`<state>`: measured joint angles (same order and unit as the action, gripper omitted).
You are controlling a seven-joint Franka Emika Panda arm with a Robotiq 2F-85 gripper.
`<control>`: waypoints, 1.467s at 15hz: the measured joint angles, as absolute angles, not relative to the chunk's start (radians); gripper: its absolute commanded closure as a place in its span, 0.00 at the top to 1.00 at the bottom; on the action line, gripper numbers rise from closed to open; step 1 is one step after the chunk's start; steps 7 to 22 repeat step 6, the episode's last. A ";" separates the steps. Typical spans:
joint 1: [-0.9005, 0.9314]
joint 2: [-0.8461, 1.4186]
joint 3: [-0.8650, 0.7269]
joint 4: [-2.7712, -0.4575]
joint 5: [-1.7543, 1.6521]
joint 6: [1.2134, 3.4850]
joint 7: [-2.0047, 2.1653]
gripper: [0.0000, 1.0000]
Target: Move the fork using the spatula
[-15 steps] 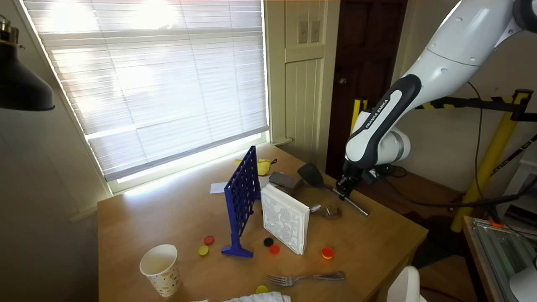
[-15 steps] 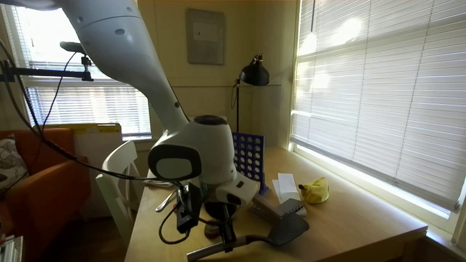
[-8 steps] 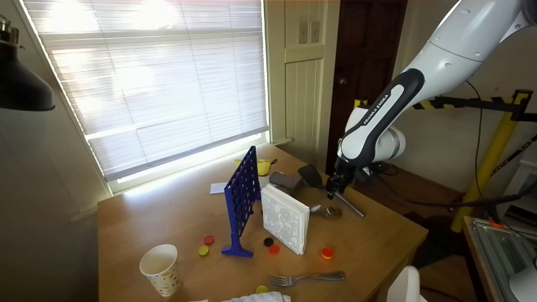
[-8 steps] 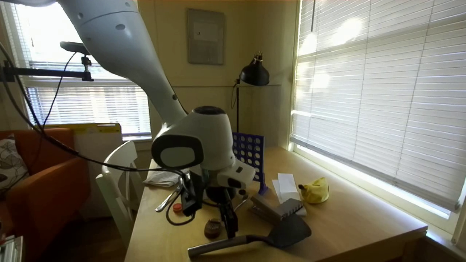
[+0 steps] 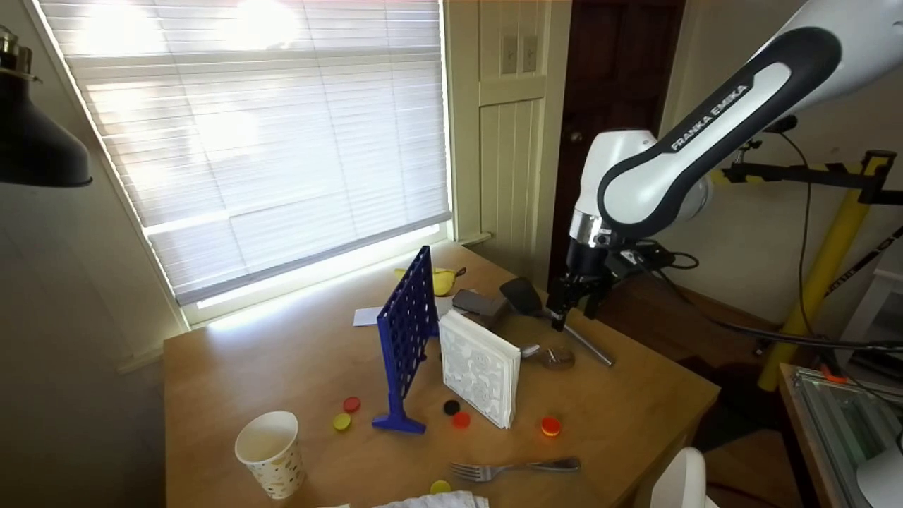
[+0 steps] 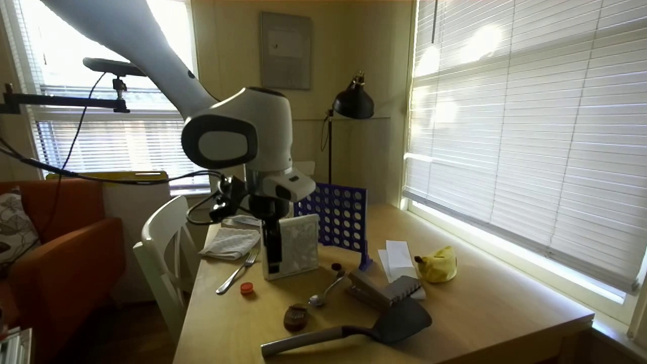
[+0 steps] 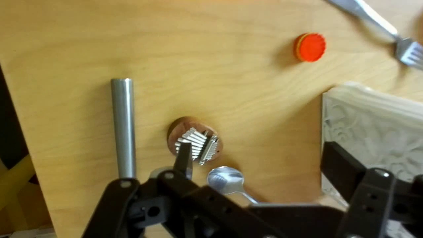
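Note:
The spatula (image 6: 402, 318) lies flat on the table, its dark head toward the window side and its grey metal handle pointing away. In the wrist view only its handle (image 7: 124, 132) shows, left of the jaws. My gripper (image 7: 262, 162) is raised above the table with its fingers wide apart and nothing between them. It stands clear of the spatula in an exterior view. The fork (image 5: 515, 468) rests on the table near the front edge, well apart from the gripper; its handle and part of its tines appear at the upper right corner of the wrist view.
A small wooden thumb piano (image 6: 295, 317) and a spoon (image 6: 318, 299) lie beside the spatula. A white patterned block (image 5: 481, 370) and a blue game frame (image 5: 409, 339) stand mid-table. A red disc stack (image 5: 550, 426), paper cup (image 5: 269, 454) and yellow item (image 6: 437, 264) are also there.
The gripper was around the spatula's handle a second ago. It has opened, let go and risen well above the table. The spatula shifted slightly, then stayed lying there; the fork has not moved.

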<state>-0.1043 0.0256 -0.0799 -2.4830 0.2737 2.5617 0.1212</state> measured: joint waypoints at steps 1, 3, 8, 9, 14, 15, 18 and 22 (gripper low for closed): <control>-0.092 -0.018 -0.073 -2.497 0.274 2.523 0.160 1.00; -0.077 -0.092 -0.061 -2.517 0.250 2.449 0.238 1.00; -0.075 -0.134 -0.058 -2.538 0.243 2.429 0.262 1.00; -0.075 -0.134 -0.058 -2.538 0.243 2.429 0.262 1.00; -0.075 -0.134 -0.058 -2.538 0.243 2.429 0.262 1.00; -0.075 -0.134 -0.058 -2.538 0.243 2.429 0.262 1.00; -0.075 -0.134 -0.058 -2.538 0.243 2.429 0.262 1.00; -0.075 -0.134 -0.058 -2.538 0.243 2.429 0.262 1.00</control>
